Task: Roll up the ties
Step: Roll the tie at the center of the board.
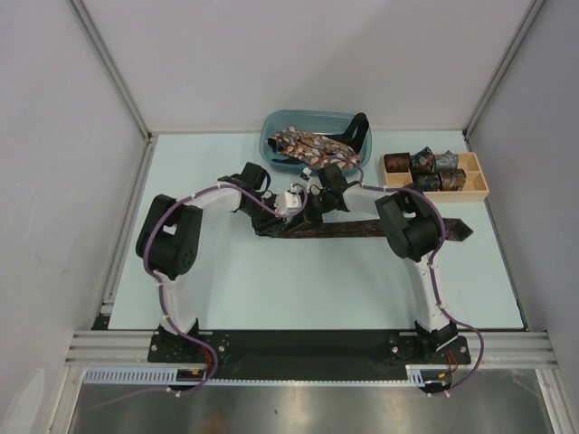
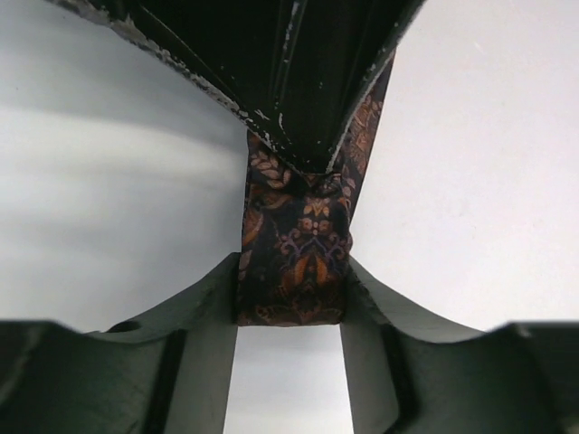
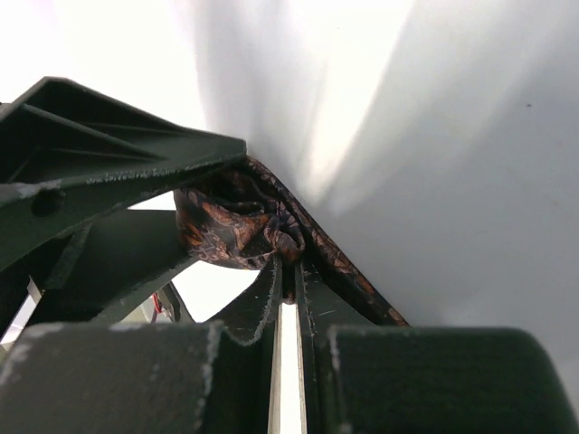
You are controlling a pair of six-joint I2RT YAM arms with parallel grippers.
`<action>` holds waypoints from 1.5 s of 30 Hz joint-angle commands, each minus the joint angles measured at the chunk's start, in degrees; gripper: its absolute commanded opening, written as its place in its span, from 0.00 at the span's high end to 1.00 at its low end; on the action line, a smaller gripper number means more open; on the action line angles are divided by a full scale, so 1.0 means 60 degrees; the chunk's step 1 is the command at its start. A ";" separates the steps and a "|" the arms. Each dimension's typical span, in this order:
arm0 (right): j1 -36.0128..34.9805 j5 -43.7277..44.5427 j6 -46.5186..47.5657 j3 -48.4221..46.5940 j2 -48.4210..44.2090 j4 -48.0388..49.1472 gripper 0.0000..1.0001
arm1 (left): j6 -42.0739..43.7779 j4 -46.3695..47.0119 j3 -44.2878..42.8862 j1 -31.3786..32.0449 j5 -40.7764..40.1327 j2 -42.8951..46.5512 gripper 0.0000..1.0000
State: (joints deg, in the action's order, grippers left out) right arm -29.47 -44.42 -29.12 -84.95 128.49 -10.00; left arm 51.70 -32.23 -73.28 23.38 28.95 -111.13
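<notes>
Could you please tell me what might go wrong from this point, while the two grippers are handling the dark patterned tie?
1. The right gripper pinches only a small bunched fold of the dark brown patterned fabric necktie at its tips; the fold might slip free and unroll.
2. The left gripper sits right against it, so the two could collide.
3. The tie's flat tail passes under the right arm and may snag.

blue plastic tub: far edge of the table, near the middle. wooden tray, split into compartments: right of the tub, near it, not touching. table top: pale, matte. white walls: three sides. black base plate: near edge, along a metal rail.
</notes>
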 commanded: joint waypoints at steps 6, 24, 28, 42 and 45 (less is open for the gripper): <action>-0.0141 0.0182 0.0049 -0.0242 0.0134 0.0070 1.00 | 0.0245 -0.0444 -0.0706 0.0014 0.0932 0.0505 0.56; -0.0142 -0.0154 0.0108 -0.0066 -0.0086 0.0114 0.97 | 0.0624 -0.1190 -0.1323 0.0865 -0.0137 -0.0887 0.58; -0.0025 -0.0315 0.0283 -0.0022 -0.0334 -0.0047 0.86 | 0.0948 -0.1498 -0.1162 0.0865 -0.0327 -0.0975 0.62; 0.0445 -0.1238 0.0079 0.0081 -0.1112 -0.0181 0.63 | 0.1241 -0.1953 -0.1322 0.0865 -0.0343 -0.1122 0.66; 0.0270 -0.1297 -0.0169 0.0081 -0.0908 0.0098 0.62 | 0.1241 -0.1968 -0.1323 0.0850 -0.0299 -0.1092 0.65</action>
State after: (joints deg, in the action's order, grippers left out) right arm -26.06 -49.41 -27.70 -84.68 124.29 -11.90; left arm 57.60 -39.79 -81.21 28.27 28.45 -115.77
